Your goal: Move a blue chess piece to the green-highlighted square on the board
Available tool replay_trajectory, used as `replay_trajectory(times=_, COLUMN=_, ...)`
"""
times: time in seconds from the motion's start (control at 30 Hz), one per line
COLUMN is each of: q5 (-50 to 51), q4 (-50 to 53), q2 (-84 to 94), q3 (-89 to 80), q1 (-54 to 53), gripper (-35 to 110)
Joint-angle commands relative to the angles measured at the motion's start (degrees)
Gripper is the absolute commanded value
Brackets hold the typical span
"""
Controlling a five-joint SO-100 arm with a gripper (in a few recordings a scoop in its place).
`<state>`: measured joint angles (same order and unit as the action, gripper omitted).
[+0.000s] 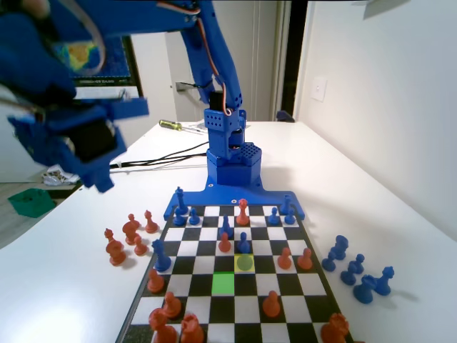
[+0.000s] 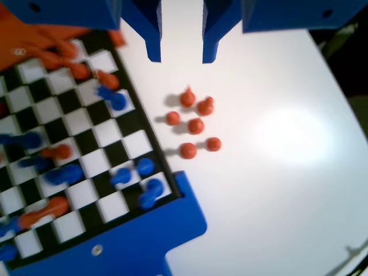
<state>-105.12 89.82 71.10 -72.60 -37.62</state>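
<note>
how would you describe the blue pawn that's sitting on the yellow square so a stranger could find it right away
In the fixed view, start at the board and find the green-highlighted square near its middle. One square diagonally up and right is a yellow square; the blue chess piece stands there, the one pawn on a coloured square.

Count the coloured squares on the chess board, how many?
2. The green-highlighted square lies in the fixed view's lower middle; a yellow square touches its upper-right corner, with a blue pawn on it.
</note>
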Motion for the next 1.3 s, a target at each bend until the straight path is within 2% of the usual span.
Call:
replay_trajectory(times=0.0, q5=1.2, q4=1.1, q2=11.5, q3=-0.2, q1=6.6, gripper=11)
replay_trajectory(times=0.27, q5=10.0, q4=-8.3, q2=20.7, q3=-12.7, q1=22.7, gripper=12)
replay_trajectory(times=0.5, q5=14.1, q4=-18.0, q2=22.9, q3=-24.3, q1=31.6, gripper=11)
replay_trajectory(times=0.93, q5=16.2, q4=-34.8, q2=22.1, q3=-41.0, q1=40.1, gripper=12)
replay_trajectory(times=1.27, q5=15.1, q4=-38.5, q2=16.7, q3=-41.8, q1=40.8, gripper=12)
